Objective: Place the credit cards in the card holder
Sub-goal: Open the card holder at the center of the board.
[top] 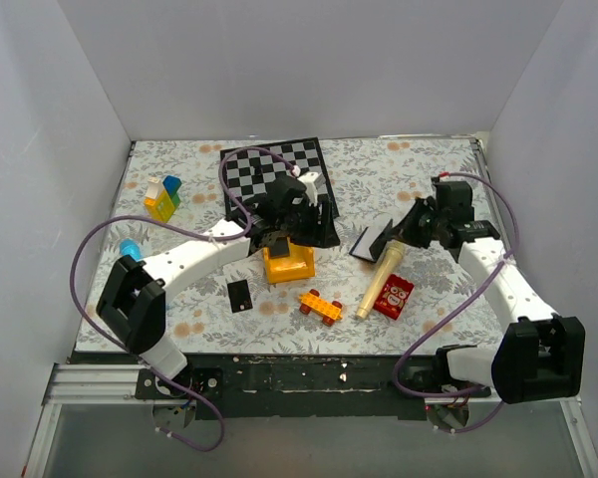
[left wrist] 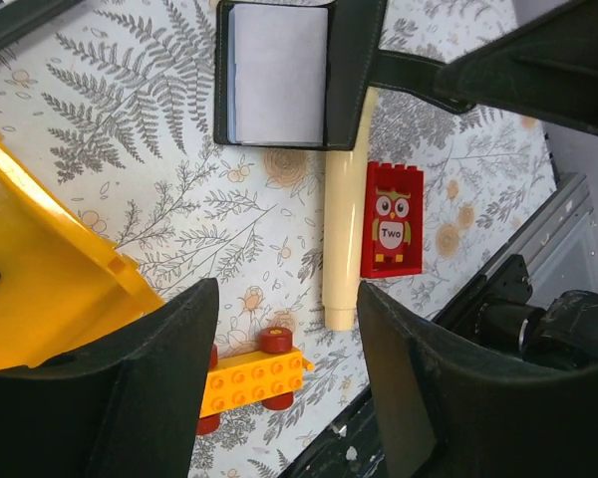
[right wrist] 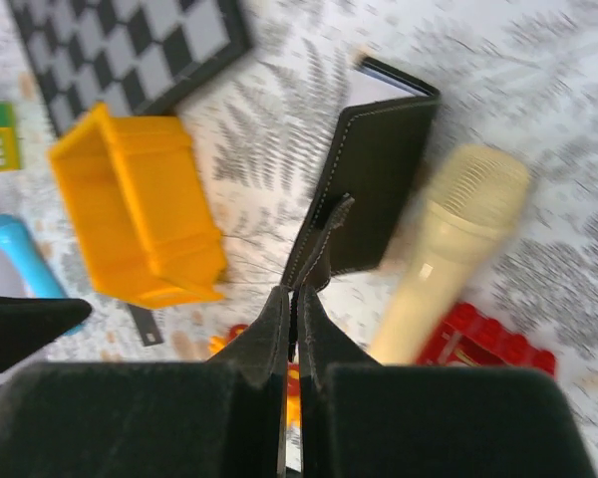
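One credit card lies flat and loose on the worktop, just left of the yellow bin. Its long axis runs roughly from the arm bases toward the far wall. The left tool hangs over the bin's far side, jaws apart and empty. The card therefore sits back toward the near edge and to its left, and this arm is by far the nearer one. Further right the card holder is held open, pale inside showing, beside the cream microphone. The right tool is pinched tight on its snap tab.
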`<state>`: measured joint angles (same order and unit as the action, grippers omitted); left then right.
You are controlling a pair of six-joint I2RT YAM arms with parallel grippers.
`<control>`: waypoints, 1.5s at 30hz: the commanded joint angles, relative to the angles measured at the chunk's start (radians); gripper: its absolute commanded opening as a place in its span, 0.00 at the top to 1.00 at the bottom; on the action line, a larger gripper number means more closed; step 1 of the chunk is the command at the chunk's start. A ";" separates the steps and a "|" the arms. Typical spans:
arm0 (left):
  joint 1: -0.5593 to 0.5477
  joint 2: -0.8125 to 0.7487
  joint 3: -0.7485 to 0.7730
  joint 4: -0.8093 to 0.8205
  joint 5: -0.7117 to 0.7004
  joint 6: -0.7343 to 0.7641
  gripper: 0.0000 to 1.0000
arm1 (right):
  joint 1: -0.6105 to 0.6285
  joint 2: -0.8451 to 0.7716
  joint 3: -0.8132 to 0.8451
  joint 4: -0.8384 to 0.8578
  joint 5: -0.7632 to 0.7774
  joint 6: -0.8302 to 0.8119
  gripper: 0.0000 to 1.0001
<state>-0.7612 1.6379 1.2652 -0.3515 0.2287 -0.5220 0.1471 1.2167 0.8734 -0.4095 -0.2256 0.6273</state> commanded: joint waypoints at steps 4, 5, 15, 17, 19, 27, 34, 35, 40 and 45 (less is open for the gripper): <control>0.014 -0.206 -0.067 0.029 -0.083 -0.018 0.43 | 0.127 0.087 0.191 0.113 -0.087 0.057 0.99; 0.017 -0.225 -0.078 0.031 -0.094 -0.021 0.43 | 0.149 0.098 0.200 0.123 -0.089 0.069 0.99; 0.063 -0.329 -0.151 0.039 -0.117 -0.027 0.44 | 0.198 0.035 0.084 0.314 -0.115 0.153 0.99; 0.063 -0.323 -0.153 0.042 -0.114 -0.030 0.44 | 0.198 0.021 0.070 0.343 -0.129 0.152 0.99; 0.063 -0.316 -0.150 0.046 -0.114 -0.035 0.44 | 0.198 0.020 0.094 0.347 -0.145 0.143 0.99; 0.089 -0.283 -0.164 0.051 -0.127 -0.079 0.44 | 0.198 -0.009 0.223 0.301 -0.189 0.135 0.99; 0.174 -0.349 -0.364 0.345 -0.016 -0.188 0.44 | 0.197 -0.089 0.271 0.207 -0.187 0.118 0.99; 0.189 -0.368 -0.398 0.421 0.004 -0.214 0.44 | 0.197 -0.098 0.286 0.190 -0.182 0.114 0.99; 0.212 -0.438 -0.487 0.606 0.046 -0.234 0.44 | 0.190 -0.141 0.393 0.109 -0.162 0.092 0.99; 0.215 -0.454 -0.573 0.895 0.155 -0.294 0.44 | 0.180 -0.146 0.481 0.090 -0.225 0.147 0.99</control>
<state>-0.5472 1.2297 0.7406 0.2291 0.2745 -0.7570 0.3382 1.0943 1.2720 -0.3210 -0.4000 0.7441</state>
